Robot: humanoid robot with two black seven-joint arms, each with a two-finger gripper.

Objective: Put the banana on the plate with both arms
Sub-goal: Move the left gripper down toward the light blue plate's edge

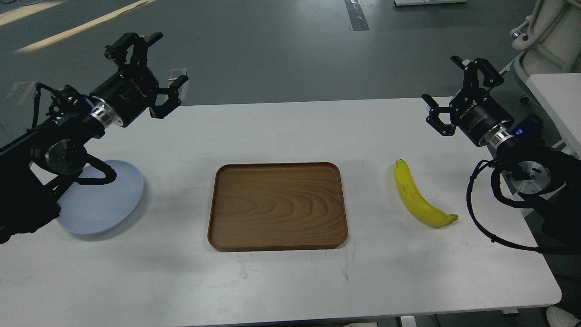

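The yellow banana [420, 195] lies on the white table at the right, stem end pointing away from me. On the left of the table rests the pale blue-grey plate [106, 204], partly hidden by my left arm. My left gripper [156, 68] hangs open above the table's far left edge, well beyond the plate, holding nothing. Raised over the far right of the table, my right gripper [451, 93] is open and empty, up and to the right of the banana.
A brown wood-grain tray [278, 206] sits empty at the table's centre between plate and banana. The table's [290, 281] front edge runs along the bottom. A white machine base [551, 36] stands at the far right.
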